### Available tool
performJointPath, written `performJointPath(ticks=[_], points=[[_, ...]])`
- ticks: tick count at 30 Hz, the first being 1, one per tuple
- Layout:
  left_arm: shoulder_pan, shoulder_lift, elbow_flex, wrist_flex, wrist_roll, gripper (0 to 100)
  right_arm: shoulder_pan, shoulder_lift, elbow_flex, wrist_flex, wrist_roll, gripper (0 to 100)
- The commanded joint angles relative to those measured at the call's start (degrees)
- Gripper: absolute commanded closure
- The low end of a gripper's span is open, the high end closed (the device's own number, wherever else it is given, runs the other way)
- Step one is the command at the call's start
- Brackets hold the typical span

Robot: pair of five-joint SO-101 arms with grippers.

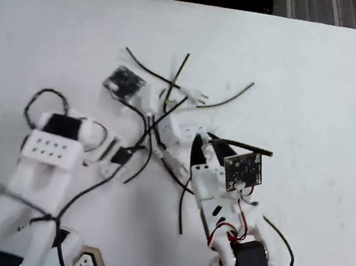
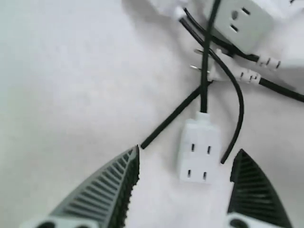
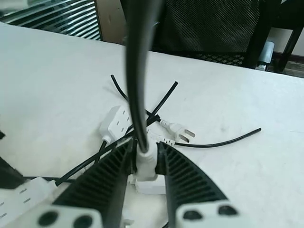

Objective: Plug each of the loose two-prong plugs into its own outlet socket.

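While the right tool (image 3: 144, 146) is clamped on a white plug (image 3: 146, 166) with a black cord (image 3: 137, 71), near the centre of the high view, the left tool (image 2: 187, 153) stands apart, one finger on either side of a white socket block (image 2: 198, 142) lying on the worktop (image 2: 57, 71). A second plug (image 3: 179, 131) lies loose among tangled cords, above centre in the high view.

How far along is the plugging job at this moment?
Done: no plug is clearly seated. In hand: the right gripper is shut on a white plug, upright against a white socket block. The left gripper is open around a second socket block. Left: a loose plug lies unplugged on the table.
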Motion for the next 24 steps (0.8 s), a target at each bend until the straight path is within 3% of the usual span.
performJointPath(ticks=[1,4,9,16,24], points=[[-8.22,-12.88,-2.64,4.13,1.05,70,-4.35,0.75,-7.56,6.64,0.7,98.1],[-14.64,-21.05,2.11,3.87,1.14,70,-11.21,1.19,-10.9,11.47,3.25,98.1],[-23.43,-32.66,11.25,3.69,4.75,70,-19.91,11.91,-11.78,10.24,7.82,98.1],[-28.44,-43.12,23.38,-3.08,9.32,70,-27.56,34.95,-23.3,6.37,7.82,98.1],[-33.01,-44.26,30.42,-12.4,12.4,70,-32.92,52.62,-29.98,-1.45,7.74,98.1]])
